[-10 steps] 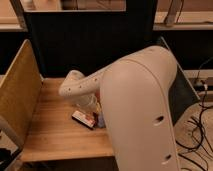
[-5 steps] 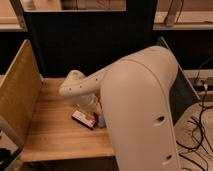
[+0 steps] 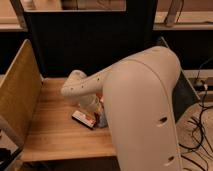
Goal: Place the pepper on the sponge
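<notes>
A wooden tabletop (image 3: 55, 135) stands before a dark back wall (image 3: 85, 45), with one tan side panel (image 3: 17, 92) rising along its left edge. One white arm (image 3: 140, 105) fills most of the foreground. Its bulky near section covers the right half of the tabletop, and its slimmer forearm reaches left, bends, and drops toward the wood.

The one claw (image 3: 95, 109) sits low over the tabletop at the end of that drop, largely hidden by the arm's own bulk. It is closed, but whether it grips anything cannot be told.

One flat dark box (image 3: 83, 118) with a red-and-white label lies on the wood just beside the claw, on its left. At the arm's edge show one small red fleck (the pepper (image 3: 102, 101), as far as can be made out) and, just below it, one pale-blue sliver of the sponge (image 3: 102, 121). The arm covers the rest of both, so whether they touch is unclear.

Several dark cables (image 3: 200, 120) trail over the floor to the right.
</notes>
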